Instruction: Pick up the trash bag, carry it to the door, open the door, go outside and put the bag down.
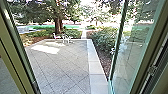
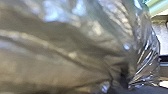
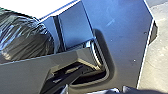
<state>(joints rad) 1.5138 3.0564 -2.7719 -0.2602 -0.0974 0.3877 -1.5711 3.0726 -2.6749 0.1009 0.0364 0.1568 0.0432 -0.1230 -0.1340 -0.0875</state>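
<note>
Beyond an open doorway in the head view, the glass door stands swung outward on the right side. The dark, shiny trash bag spreads large in the left wrist view, its folds gathering to a bunched point low down near the camera. Part of the same kind of wrinkled dark plastic bag shows in the right wrist view, behind a bar of the robot. How either gripper stands cannot be made out.
Outside lies a paved patio with a lighter border strip. White chairs stand at its far edge near a tree trunk. Green bushes line the right side; door frame posts flank the opening.
</note>
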